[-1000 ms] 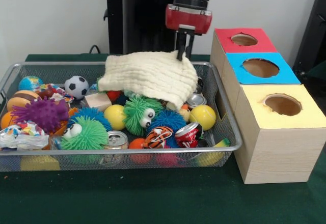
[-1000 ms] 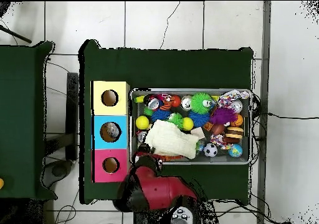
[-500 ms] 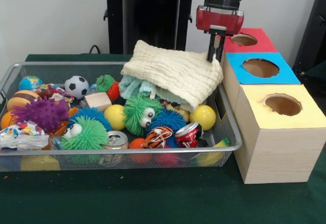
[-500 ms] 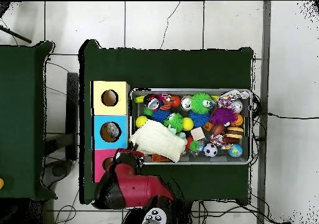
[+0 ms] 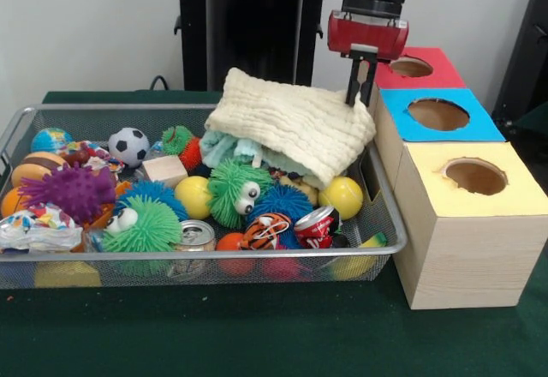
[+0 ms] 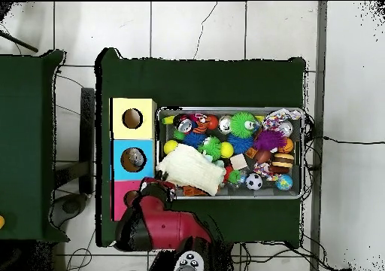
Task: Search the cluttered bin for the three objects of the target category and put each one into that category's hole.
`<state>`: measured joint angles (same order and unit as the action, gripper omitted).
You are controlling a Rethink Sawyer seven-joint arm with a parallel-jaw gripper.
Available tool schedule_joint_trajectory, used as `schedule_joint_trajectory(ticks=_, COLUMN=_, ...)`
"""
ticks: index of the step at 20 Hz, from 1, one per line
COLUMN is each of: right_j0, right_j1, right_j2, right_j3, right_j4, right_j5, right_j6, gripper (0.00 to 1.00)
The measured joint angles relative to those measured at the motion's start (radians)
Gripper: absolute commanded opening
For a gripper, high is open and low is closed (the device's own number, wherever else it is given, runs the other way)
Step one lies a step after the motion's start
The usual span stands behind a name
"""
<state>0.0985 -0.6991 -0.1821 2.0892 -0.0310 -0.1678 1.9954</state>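
My gripper (image 5: 358, 96) hangs at the bin's right end beside the red-topped box, shut on a corner of a cream cloth (image 5: 287, 127). The cloth is held up at that corner and drapes over the toys in the wire bin (image 5: 214, 255). Crushed soda cans (image 5: 316, 224) (image 5: 196, 235), yellow balls (image 5: 342, 195) (image 5: 193, 195) and fuzzy toys with eyes (image 5: 238, 190) lie in front of it. In the overhead view the cloth (image 6: 189, 170) covers the bin's lower left corner, and the gripper (image 6: 158, 185) sits at its edge. What lies under the cloth is hidden.
Three wooden boxes with round holes stand beside the bin: red top (image 5: 411, 67), blue top (image 5: 438, 113), yellow top (image 5: 475, 176). A soccer ball (image 5: 128, 146), a purple spiky ball (image 5: 73, 190) and a wooden block (image 5: 164, 170) fill the bin's left part.
The gripper has dragged the cloth toward the boxes, uncovering a teal and a green-red fuzzy toy. Over the last half second it has barely moved.
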Motion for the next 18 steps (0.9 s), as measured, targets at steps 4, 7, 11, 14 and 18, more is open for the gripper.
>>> schedule_joint_trajectory(ticks=4, right_j0=-0.036, right_j1=0.013, right_j2=0.004, right_j3=0.005, right_j4=0.000, right_j5=-0.044, right_j6=0.000, gripper=0.00)
schedule_joint_trajectory(ticks=7, right_j0=-0.077, right_j1=0.036, right_j2=0.005, right_j3=0.009, right_j4=0.000, right_j5=-0.098, right_j6=0.000, gripper=0.00)
schedule_joint_trajectory(ticks=11, right_j0=-0.099, right_j1=0.050, right_j2=0.006, right_j3=0.013, right_j4=0.000, right_j5=-0.123, right_j6=0.000, gripper=1.00)
schedule_joint_trajectory(ticks=14, right_j0=-0.112, right_j1=0.059, right_j2=0.006, right_j3=0.023, right_j4=0.000, right_j5=-0.140, right_j6=0.000, gripper=1.00)
schedule_joint_trajectory(ticks=18, right_j0=-0.110, right_j1=0.063, right_j2=0.006, right_j3=0.041, right_j4=0.000, right_j5=-0.142, right_j6=0.000, gripper=1.00)
